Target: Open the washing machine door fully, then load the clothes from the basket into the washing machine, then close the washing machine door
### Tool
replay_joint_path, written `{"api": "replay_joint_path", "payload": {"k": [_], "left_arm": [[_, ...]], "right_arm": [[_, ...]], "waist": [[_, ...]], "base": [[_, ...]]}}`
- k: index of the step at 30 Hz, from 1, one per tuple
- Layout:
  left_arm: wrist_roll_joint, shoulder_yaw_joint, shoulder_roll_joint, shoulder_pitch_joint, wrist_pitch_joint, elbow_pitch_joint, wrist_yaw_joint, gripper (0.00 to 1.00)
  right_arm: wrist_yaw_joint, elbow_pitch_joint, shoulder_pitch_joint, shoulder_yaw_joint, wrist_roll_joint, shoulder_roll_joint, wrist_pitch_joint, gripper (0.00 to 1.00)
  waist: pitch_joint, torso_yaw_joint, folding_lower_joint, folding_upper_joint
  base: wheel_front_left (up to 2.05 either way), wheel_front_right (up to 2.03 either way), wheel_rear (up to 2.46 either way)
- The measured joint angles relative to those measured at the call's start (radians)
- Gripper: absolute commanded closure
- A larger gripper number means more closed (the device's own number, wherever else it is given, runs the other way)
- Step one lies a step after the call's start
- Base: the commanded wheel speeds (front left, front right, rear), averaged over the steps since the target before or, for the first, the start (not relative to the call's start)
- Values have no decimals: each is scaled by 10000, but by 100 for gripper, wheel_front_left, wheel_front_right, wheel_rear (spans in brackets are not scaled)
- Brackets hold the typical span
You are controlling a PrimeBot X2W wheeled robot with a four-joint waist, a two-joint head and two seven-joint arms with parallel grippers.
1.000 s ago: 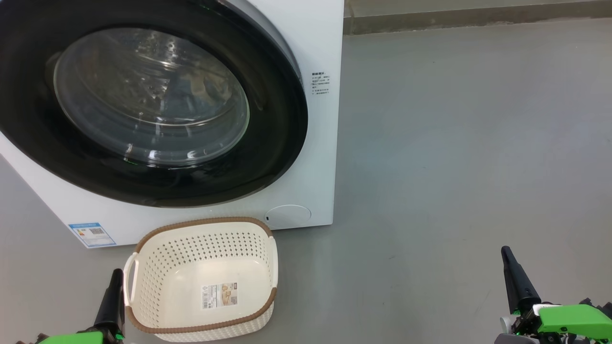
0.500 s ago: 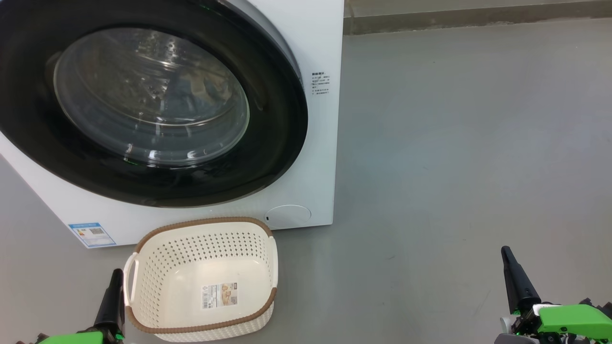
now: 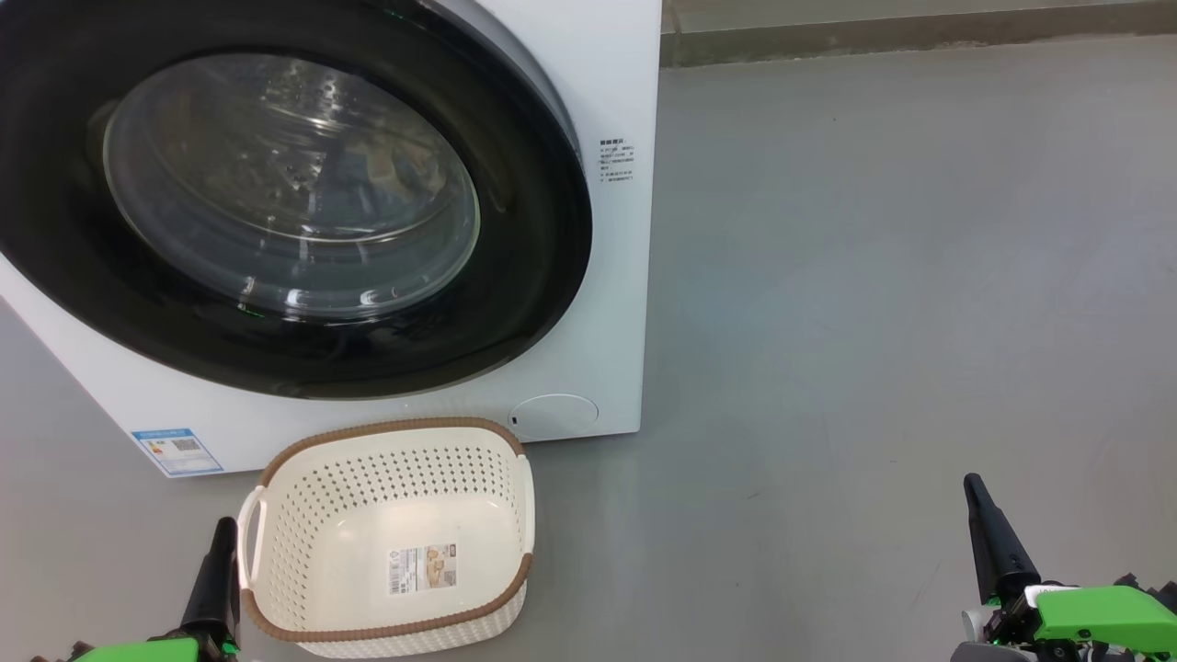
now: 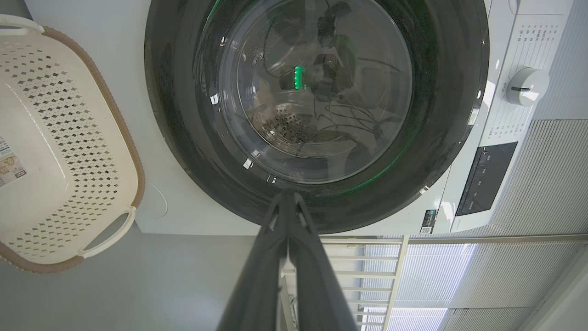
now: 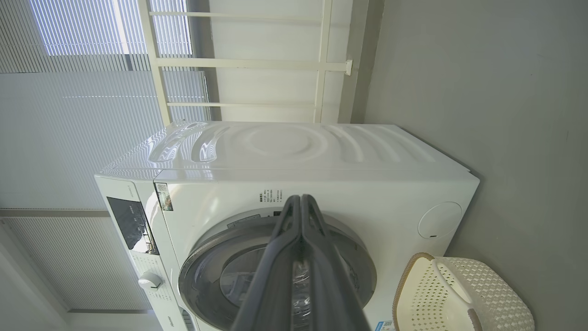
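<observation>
The washing machine [image 3: 607, 74] [image 5: 294, 151] stands white at upper left, its door [image 3: 285, 184] [image 4: 317, 101] [image 5: 275, 271] closed flat against the front. Through the glass I make out light blue and cream clothes [image 3: 386, 175] in the drum. On the floor before it sits the basket [image 3: 391, 538] [image 4: 59, 147] [image 5: 464, 294], holding nothing but its label. My left gripper [image 3: 221, 529] [image 4: 287, 195] is shut, low beside the basket's left handle. Down at the lower right, well away from the machine, my right gripper [image 3: 971, 485] [image 5: 301, 197] is shut too.
Grey floor [image 3: 874, 276] spreads to the right of the machine. A low wall base [image 3: 919, 32] runs along the far edge. White railing [image 5: 257, 64] and blinds [image 5: 82, 92] stand behind the machine. A round service flap [image 3: 554, 416] sits at the machine's lower corner.
</observation>
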Motion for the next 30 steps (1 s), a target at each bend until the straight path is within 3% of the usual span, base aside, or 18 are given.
{"api": "replay_joint_path", "payload": {"k": [30], "left_arm": [[0, 0, -2, 0, 0, 0, 0, 100]], "right_arm": [[0, 0, 0, 0, 0, 0, 0, 100]], "waist": [[0, 0, 0, 0]], "base": [[0, 0, 0]]}}
